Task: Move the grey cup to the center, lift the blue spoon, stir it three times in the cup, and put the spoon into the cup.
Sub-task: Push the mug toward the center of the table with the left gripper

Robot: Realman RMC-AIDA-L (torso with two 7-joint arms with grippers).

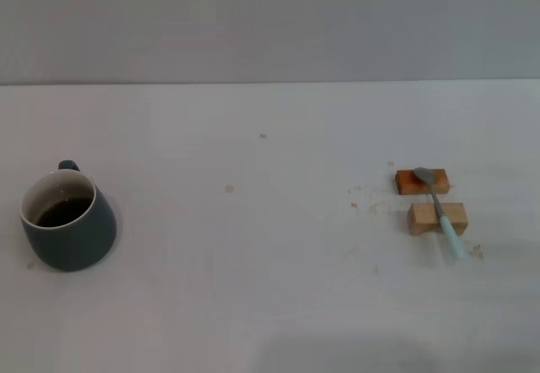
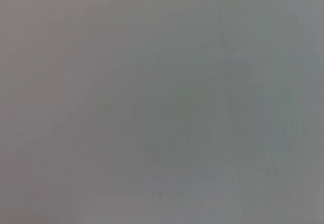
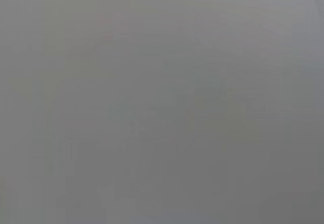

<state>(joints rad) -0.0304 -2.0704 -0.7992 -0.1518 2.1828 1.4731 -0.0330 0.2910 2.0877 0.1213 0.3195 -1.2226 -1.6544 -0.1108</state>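
On my head feed, the rounded slate-grey ceramic cup [image 1: 67, 221] with dark liquid stands far left on the white counter [image 1: 253, 263], its handle turned away from me. Far right, the slim blue-handled metal spoon [image 1: 440, 211] lies across two small wooden blocks [image 1: 437, 218]. Neither arm shows there; both wrist feeds give only blank grey, so I cannot tell how either set of fingers stands.

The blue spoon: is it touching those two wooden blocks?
Touching. In the head view the blue spoon lies across both wooden blocks, bowl on the farther one.
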